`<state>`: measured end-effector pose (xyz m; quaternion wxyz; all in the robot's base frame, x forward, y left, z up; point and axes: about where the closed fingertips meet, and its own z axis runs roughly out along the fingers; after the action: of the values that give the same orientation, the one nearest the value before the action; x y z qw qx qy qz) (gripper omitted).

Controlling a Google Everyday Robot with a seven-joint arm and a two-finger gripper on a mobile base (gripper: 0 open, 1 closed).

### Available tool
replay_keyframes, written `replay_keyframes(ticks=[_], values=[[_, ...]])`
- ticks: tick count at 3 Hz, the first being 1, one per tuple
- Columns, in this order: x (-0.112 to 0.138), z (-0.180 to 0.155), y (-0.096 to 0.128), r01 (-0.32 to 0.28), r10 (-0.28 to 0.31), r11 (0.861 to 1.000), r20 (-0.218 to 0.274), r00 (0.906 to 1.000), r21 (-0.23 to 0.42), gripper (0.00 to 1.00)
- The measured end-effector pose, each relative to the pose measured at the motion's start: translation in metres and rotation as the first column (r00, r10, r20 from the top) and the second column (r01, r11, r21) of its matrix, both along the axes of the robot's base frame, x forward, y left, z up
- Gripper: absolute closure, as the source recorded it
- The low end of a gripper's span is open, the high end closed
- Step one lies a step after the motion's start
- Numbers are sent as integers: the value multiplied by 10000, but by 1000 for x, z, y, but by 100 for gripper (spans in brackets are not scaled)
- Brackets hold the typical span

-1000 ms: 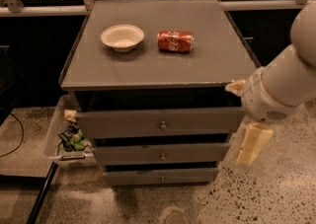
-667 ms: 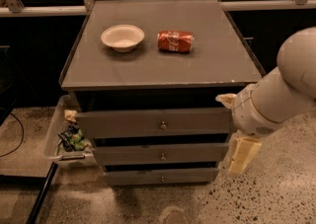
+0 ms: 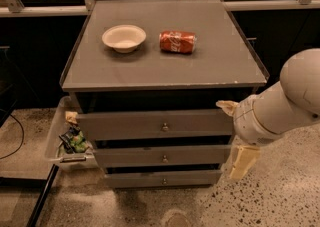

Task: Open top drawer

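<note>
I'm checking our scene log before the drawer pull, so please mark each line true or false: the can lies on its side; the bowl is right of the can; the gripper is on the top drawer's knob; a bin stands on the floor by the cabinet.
1. The red can lies on its side on the cabinet top. True.
2. The white bowl is right of the can in the picture. False: it stands to the can's left.
3. The gripper is on the knob of the top drawer. False: it is at the cabinet's right edge in the picture, away from the knob.
4. A plastic bin stands on the floor beside the cabinet. True.
</note>
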<state>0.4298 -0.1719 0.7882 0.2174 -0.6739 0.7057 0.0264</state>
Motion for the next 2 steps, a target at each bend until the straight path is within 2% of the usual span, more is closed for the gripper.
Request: replay_keyframes(ticks=[1, 2], values=[[1, -2, 3, -92, 92, 10000, -23, 10000, -19, 0], [17, -12, 7, -415, 419, 9991, 404, 9983, -97, 0]])
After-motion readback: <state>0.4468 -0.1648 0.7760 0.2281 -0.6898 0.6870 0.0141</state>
